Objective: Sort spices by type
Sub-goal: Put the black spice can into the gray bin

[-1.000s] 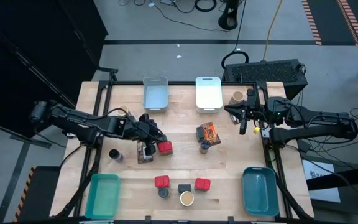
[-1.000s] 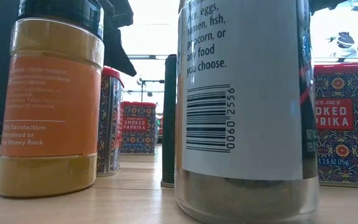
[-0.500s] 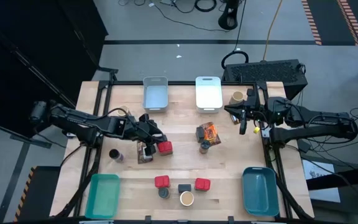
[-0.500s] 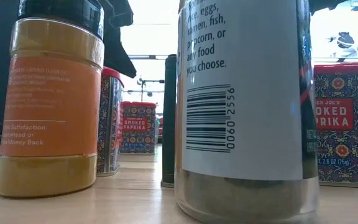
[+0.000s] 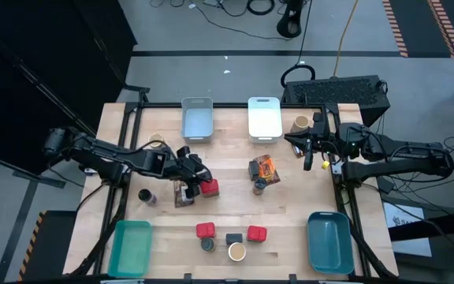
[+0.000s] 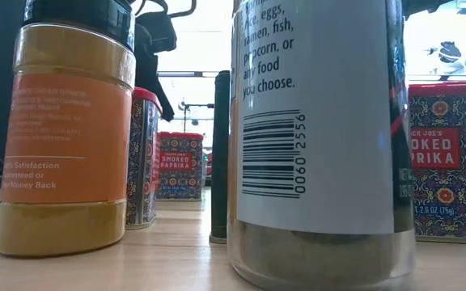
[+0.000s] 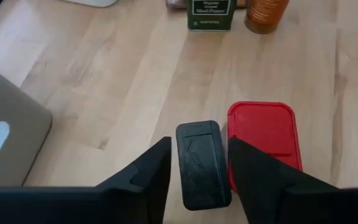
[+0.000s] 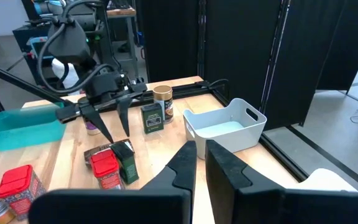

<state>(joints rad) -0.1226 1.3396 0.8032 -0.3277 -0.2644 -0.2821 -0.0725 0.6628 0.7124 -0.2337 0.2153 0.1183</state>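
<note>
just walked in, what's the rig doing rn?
Sorting spices. The left gripper hangs open over a black-lidded tin that stands right beside a red-lidded tin, left of the table's middle; it holds nothing. The right gripper waits shut near the table's right edge. Other spices stand loose on the table. The teal bin and white bin look empty.

Black-lidded tin (image 7: 202, 163), red tin (image 7: 265, 140) touching, upright
</note>
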